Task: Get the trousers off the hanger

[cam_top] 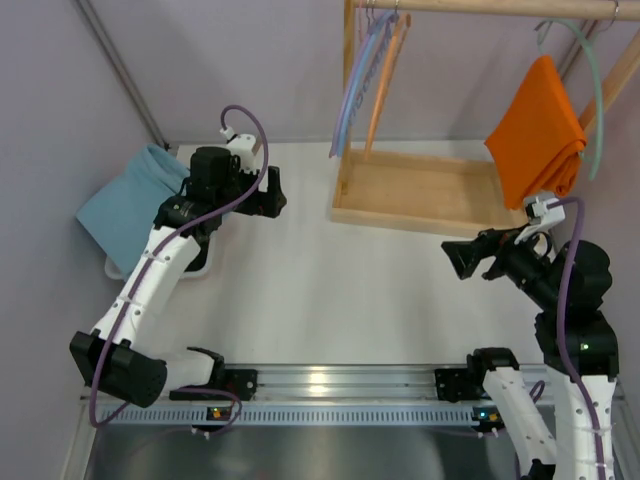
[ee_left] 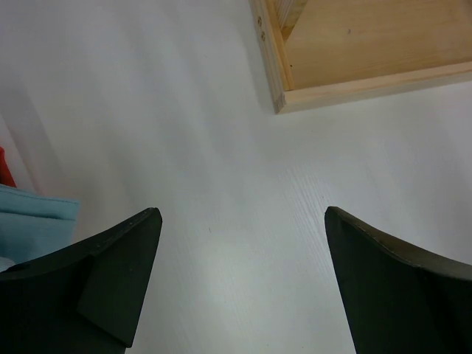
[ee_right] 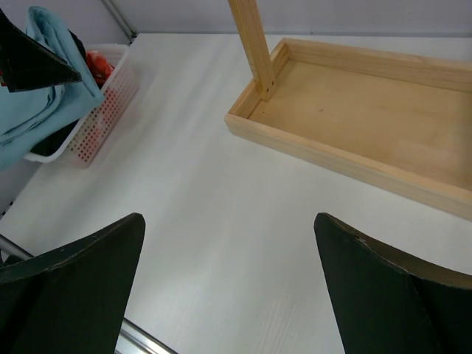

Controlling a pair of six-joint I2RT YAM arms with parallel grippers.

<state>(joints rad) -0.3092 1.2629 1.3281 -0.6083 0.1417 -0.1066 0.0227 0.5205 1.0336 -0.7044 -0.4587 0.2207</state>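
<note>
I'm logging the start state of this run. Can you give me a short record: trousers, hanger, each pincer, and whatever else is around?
trousers: orange, draped over the hanger, above the rack's right end
hanger: mint-green, hooked on the wooden rail
left pincer: open, empty, over bare table near the rack base
right pincer: open, empty, apart from the trousers
other hangers: blue and orange, at the rail's left end
blue cloth: draped over a white basket, far left
task status: trousers not yet removed
</note>
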